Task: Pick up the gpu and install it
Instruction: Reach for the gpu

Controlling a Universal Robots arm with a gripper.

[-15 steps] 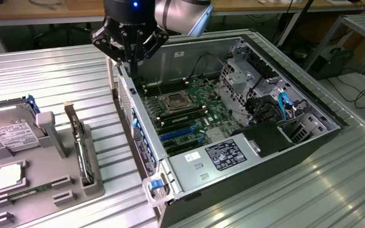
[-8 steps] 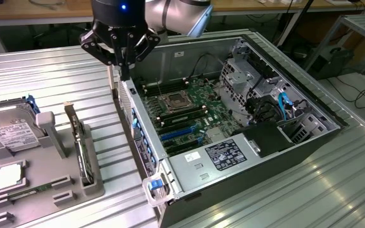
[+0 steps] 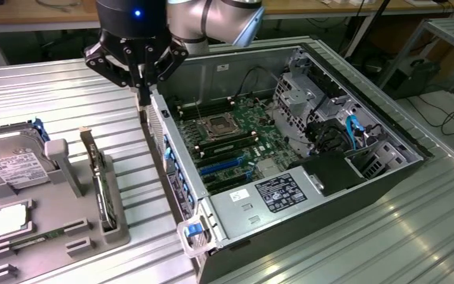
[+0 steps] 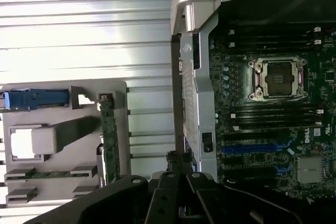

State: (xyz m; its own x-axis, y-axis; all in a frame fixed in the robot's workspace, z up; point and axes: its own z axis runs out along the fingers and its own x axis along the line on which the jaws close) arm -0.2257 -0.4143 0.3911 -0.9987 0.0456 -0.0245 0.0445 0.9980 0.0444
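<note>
The gpu point(image 3: 99, 177) point(image 4: 110, 145) is a thin dark card standing on edge in a slot of the grey holder point(image 3: 125, 234) point(image 4: 125, 124), on the exterior view's left, with its pale bracket at the far end. My gripper point(image 3: 142, 100) point(image 4: 177, 169) hangs shut above the near wall of the open computer case point(image 3: 345, 195), between the holder and the motherboard. It is above and to the exterior view's right of the gpu, apart from it, with nothing between its fingers.
The motherboard point(image 3: 235, 133) point(image 4: 273, 129) lies in the case, with blue slots point(image 3: 219, 168) point(image 4: 249, 148) and a bare processor socket point(image 4: 278, 80). A silver hard drive point(image 3: 10, 160) and a memory stick point(image 3: 30, 239) sit in the holder. Ribbed metal tabletop point(image 3: 61, 94) surrounds them.
</note>
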